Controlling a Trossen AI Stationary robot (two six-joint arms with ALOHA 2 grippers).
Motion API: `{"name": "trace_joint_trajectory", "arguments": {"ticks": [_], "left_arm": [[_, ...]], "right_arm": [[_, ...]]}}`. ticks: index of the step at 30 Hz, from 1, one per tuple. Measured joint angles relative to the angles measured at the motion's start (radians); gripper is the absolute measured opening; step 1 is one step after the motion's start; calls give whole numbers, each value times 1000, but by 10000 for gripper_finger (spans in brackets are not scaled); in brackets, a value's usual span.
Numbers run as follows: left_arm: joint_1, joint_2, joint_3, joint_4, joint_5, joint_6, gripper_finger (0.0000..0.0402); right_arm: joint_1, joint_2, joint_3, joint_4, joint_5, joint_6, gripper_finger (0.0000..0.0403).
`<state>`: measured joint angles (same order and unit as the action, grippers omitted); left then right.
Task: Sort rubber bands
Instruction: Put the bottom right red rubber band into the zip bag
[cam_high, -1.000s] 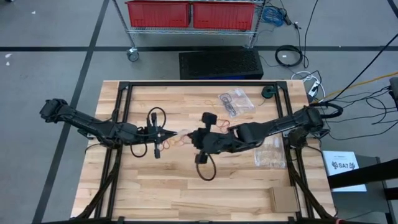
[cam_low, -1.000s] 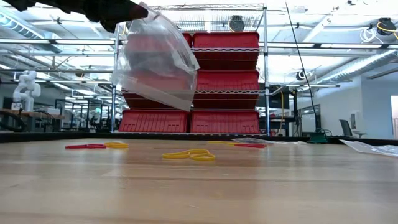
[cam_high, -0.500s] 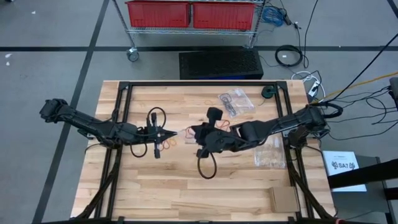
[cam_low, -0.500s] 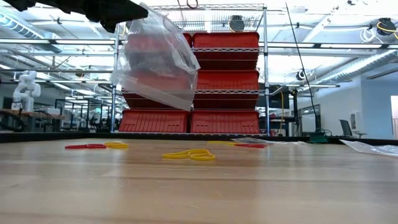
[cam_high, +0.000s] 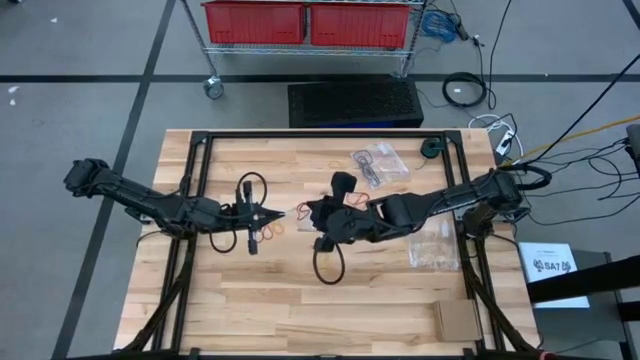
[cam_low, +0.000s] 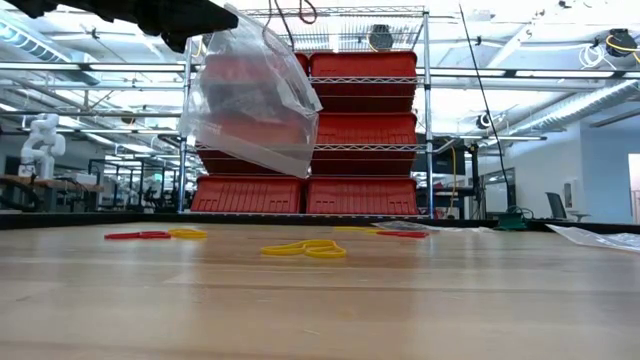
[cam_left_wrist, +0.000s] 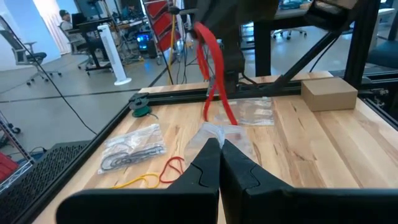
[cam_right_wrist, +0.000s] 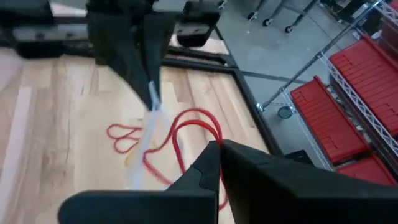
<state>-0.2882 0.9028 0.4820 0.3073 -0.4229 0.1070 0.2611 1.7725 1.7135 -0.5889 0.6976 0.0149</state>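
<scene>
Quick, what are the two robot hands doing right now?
Left gripper: shut on a clear plastic bag.
Right gripper: shut on a red rubber band.

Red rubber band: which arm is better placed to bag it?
Right. The right gripper is shut on the red rubber band, close to the clear bag that the left gripper pinches.

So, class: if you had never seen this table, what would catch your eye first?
Probably the clear plastic bag hanging in mid-air at the table's middle, pinched by the left end effector. Facing it, the right end effector holds up a red rubber band. More bands, yellow and red, lie loose on the wooden table.
</scene>
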Motion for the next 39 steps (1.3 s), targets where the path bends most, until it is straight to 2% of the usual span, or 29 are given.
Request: {"name": "trace_joint_trajectory", "arguments": {"ticks": [4,16,39], "left_arm": [[0,0,0,0,0,0,0],[0,0,0,0,0,-5,0],[0,0,0,5,41,-15,0]], "right_arm": [[0,21,0,-10,-69,35,0],[-11,69,-1,1,-156,78,0],[-79,75,0,97,-342,79,0]]}}
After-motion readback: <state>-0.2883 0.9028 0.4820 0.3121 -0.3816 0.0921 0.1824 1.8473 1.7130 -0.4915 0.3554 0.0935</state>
